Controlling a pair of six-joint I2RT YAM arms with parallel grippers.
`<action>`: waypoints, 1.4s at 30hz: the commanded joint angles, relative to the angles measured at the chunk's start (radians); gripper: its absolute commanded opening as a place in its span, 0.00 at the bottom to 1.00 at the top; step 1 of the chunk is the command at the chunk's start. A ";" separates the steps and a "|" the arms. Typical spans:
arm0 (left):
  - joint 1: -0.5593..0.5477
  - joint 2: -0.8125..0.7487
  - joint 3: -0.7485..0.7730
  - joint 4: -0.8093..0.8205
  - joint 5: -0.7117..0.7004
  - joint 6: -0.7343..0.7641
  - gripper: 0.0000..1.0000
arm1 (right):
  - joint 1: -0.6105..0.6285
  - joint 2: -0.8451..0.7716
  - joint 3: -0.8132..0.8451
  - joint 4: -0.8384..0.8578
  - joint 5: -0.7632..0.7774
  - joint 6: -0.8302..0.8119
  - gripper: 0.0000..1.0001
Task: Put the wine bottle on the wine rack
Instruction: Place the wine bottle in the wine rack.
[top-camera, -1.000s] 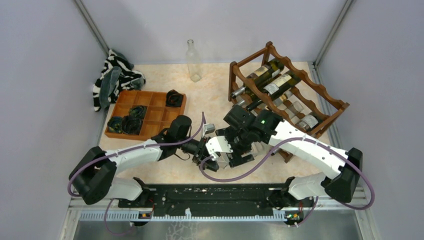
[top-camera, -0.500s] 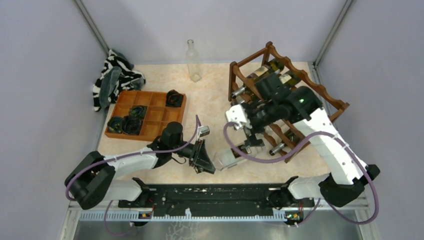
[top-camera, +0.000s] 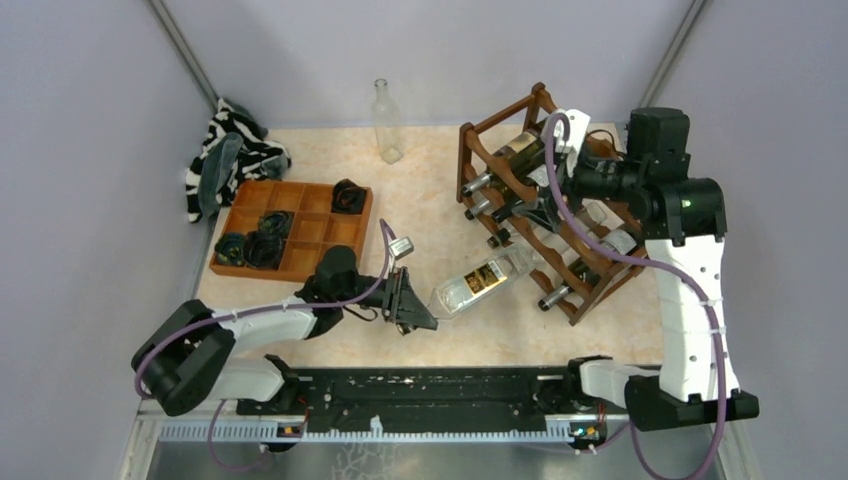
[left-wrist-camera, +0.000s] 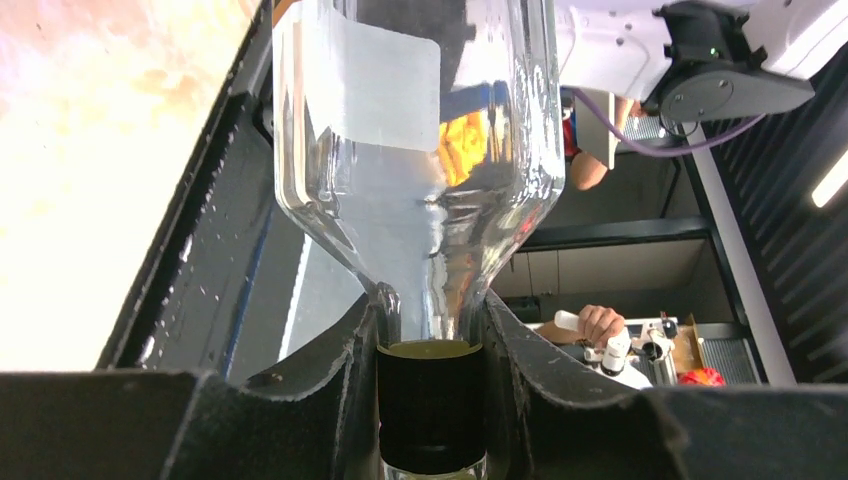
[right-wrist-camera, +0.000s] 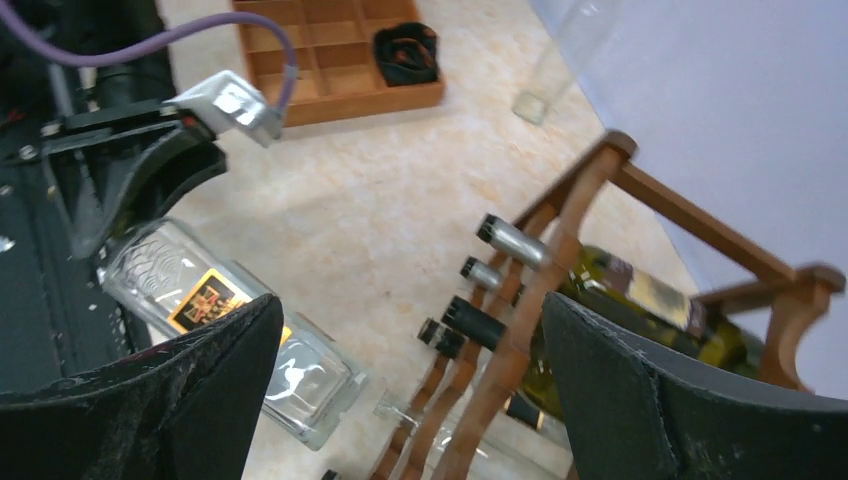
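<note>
Both the left arm (top-camera: 260, 322) and the right arm (top-camera: 690, 290) wore white shells between black joint housings, and a purple cable (right-wrist-camera: 120, 54) looped along each. A green light (top-camera: 690, 203) glowed on the right arm's upper joint. The right gripper (right-wrist-camera: 410, 330) had matte black fingers (right-wrist-camera: 150, 400), scuffed and dusted grey.

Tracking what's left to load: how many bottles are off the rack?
2. A bare bottle stands by the back wall; a labelled bottle, in front of the rack, is held by its neck in the left gripper. None looks hidden.
</note>
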 joint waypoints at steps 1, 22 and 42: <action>0.005 0.037 0.059 0.308 -0.023 0.044 0.00 | -0.087 -0.038 -0.081 0.174 0.081 0.162 0.98; -0.027 0.197 0.171 0.361 0.001 0.058 0.00 | -0.145 -0.114 -0.355 0.146 0.453 0.156 0.84; -0.042 0.373 0.290 0.484 -0.021 -0.006 0.00 | -0.145 -0.089 -0.435 0.118 0.438 0.142 0.46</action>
